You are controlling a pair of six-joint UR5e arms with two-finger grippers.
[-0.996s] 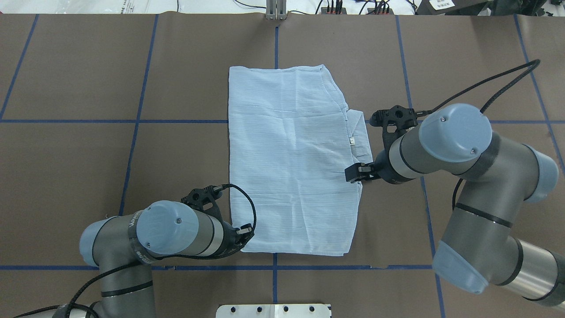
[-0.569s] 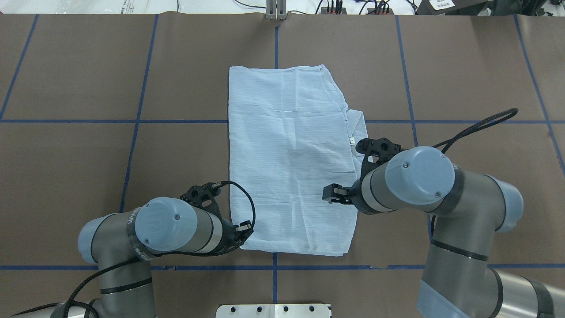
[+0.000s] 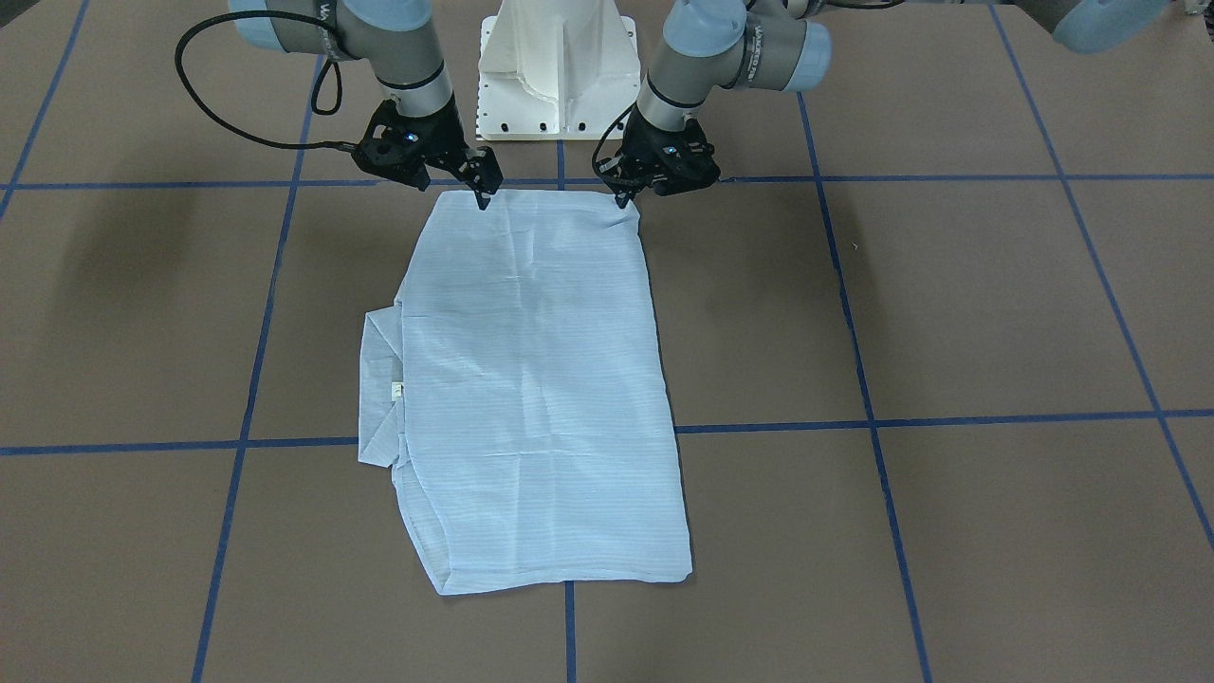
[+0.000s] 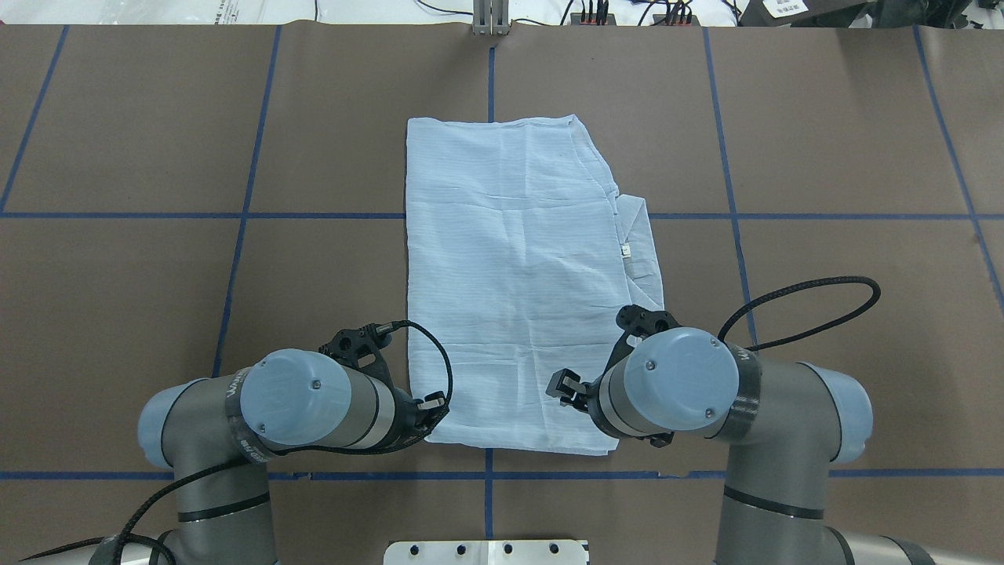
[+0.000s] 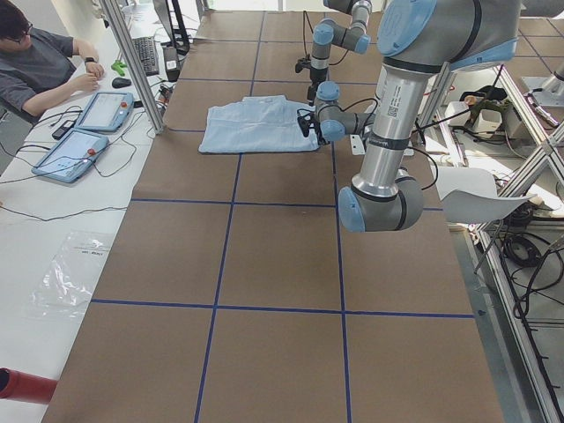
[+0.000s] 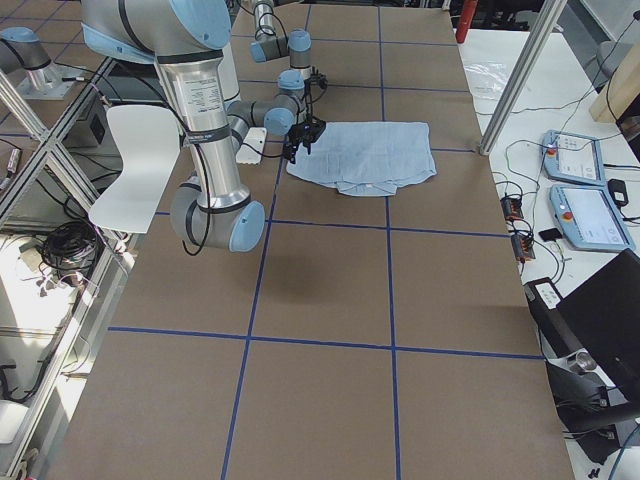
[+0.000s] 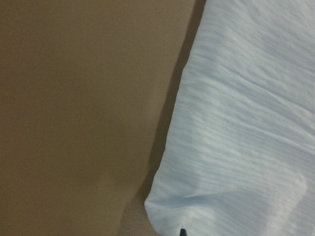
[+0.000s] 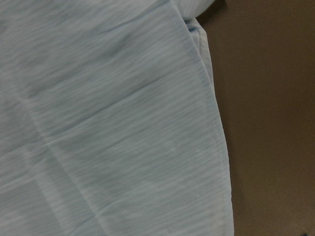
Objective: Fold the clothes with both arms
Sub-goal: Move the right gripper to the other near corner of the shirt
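Black and two-fingered, the right gripper points down at one corner of the cloth edge lying nearest the white pedestal base, its tip at or just above the fabric. Its fingers are parted. We see the black two-finger left gripper at the other corner of that same edge, also low at the fabric. Its wrist camera shows a rounded corner of cloth close beneath it, and we cannot tell whether the fingers pinch anything. We find the thin, light blue, finely striped shirt lying flat on the brown paper-covered table, folded into a long rectangle that starts just in front of the base and runs straight away from it. Its collar part, bearing a small white tag, sticks out from the long side on the robot's right, roughly midway along the rectangle as we go out from the base. We note blue tape lines gridding the table, one passing between the base and the shirt's nearest edge. Flanking the base, the grey tubular left arm and the matching right arm, both with light blue joint caps, bend inward over those two corners.
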